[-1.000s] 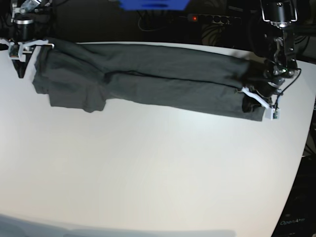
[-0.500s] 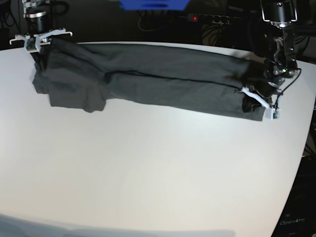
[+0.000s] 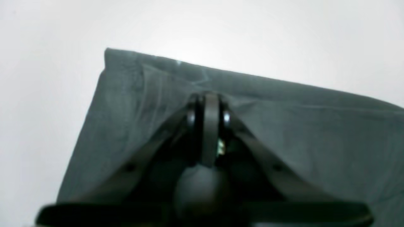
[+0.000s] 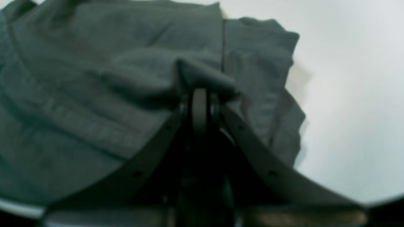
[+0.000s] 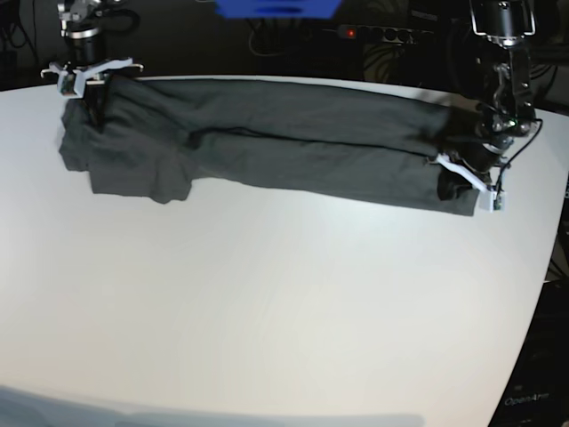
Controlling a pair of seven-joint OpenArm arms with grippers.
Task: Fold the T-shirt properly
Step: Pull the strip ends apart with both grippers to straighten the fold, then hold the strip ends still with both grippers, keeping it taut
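Note:
The dark grey T-shirt [image 5: 293,147] lies as a long, narrow folded band across the far part of the white table [image 5: 267,311]. My right gripper [image 5: 92,89], at the left in the base view, is shut and empty at the shirt's far left corner. In the right wrist view [image 4: 199,91] its tips are at a raised fold of the cloth [image 4: 79,94]. My left gripper [image 5: 467,182], at the right in the base view, is shut on the shirt's right end. In the left wrist view [image 3: 208,97] wrinkles in the fabric [image 3: 315,132] run out from its tips.
The table's curved right edge [image 5: 542,294] runs close to my left arm. Behind the table are a power strip with a red light [image 5: 373,34], a blue object [image 5: 276,7] and dark cables. White tabletop fills the near half of the base view.
My right gripper has moved rightward along the far edge, down to the shirt's left corner. My left arm and the shirt's right end have not moved.

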